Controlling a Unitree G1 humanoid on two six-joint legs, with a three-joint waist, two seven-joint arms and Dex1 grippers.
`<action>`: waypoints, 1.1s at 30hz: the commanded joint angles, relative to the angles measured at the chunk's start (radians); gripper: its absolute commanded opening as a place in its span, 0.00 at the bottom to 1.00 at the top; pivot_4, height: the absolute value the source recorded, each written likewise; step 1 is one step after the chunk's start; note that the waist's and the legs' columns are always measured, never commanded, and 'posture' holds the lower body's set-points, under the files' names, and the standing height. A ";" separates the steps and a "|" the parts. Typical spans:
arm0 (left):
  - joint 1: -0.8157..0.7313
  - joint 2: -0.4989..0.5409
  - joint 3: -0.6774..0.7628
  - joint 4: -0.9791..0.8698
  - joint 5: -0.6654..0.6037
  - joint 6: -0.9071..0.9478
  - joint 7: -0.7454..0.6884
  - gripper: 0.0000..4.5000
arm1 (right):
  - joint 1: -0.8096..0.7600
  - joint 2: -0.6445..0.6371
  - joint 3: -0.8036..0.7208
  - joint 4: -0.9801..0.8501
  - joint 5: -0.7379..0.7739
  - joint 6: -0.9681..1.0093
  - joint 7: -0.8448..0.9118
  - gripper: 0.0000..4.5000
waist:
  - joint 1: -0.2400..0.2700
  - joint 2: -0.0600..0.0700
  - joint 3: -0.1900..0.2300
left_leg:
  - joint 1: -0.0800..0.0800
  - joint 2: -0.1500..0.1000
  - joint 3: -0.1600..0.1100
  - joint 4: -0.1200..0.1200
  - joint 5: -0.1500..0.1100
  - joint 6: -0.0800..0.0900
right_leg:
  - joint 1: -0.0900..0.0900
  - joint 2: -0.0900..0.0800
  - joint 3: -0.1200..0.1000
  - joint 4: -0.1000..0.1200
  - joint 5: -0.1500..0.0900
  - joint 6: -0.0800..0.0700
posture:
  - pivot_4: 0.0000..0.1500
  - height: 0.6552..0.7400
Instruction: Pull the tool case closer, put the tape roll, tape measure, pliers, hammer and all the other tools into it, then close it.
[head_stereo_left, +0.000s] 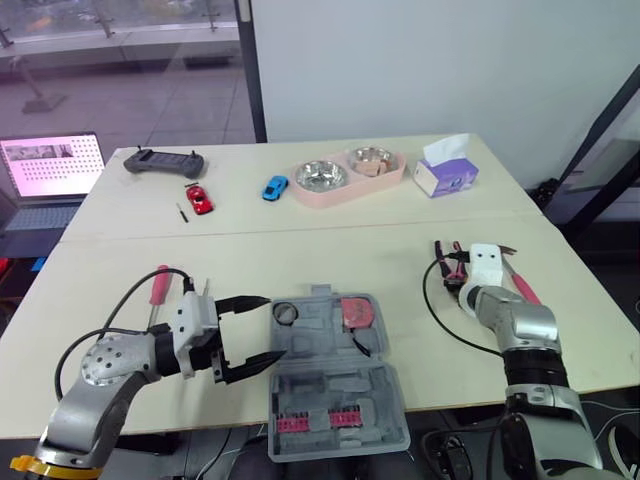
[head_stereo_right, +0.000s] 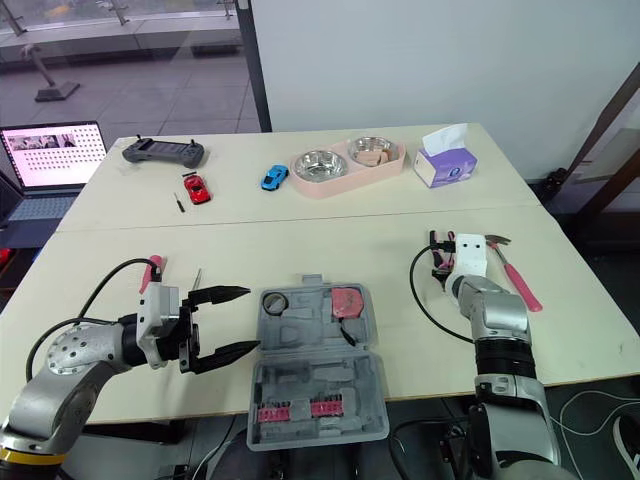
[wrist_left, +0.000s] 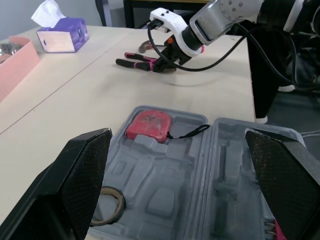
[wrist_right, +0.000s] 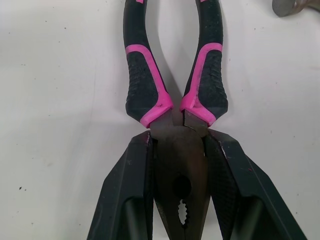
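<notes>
Down on the bench (head_stereo_left: 330, 260), the right claw (wrist_right: 179, 141) squeezed the pliers (wrist_right: 200, 95) by their metal head. The left claw (head_stereo_left: 272, 328) hung wide open just beside the tool case (head_stereo_left: 335, 390).

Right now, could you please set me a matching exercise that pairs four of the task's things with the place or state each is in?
Things:
1. case
2. tape roll
3. pliers
4. hammer

Places or states:
A. on the table, to the right of the right pincer
B. open
C. in the case
D. between the right pincer's fingers

Pairs: 1-B, 2-C, 3-D, 4-A
</notes>
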 joint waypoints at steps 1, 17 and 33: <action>-0.012 -0.004 0.004 -0.004 0.000 -0.019 0.005 1.00 | 0.021 -0.012 0.004 -0.074 -0.017 -0.043 0.003 0.21 | 0.001 0.000 0.000 | 0.000 0.000 0.000 0.000 0.000 0.000 | 0.000 0.000 0.000 0.000 0.000 0.000 | 1.00 1.00; -0.036 0.038 0.084 0.083 -0.013 0.003 0.013 1.00 | 0.139 -0.390 0.233 -0.938 0.254 0.305 0.520 0.21 | 0.000 0.004 0.004 | -0.001 0.002 -0.003 -0.001 0.000 0.000 | -0.002 0.001 0.000 0.000 -0.001 -0.001 | 1.00 1.00; 0.126 0.123 0.140 0.176 0.032 -0.115 -0.116 1.00 | -0.542 -0.506 0.969 -0.838 0.170 0.394 0.953 0.21 | -0.004 0.000 0.007 | -0.004 0.002 0.000 -0.001 0.000 0.000 | -0.010 0.000 0.002 0.001 -0.001 -0.006 | 1.00 1.00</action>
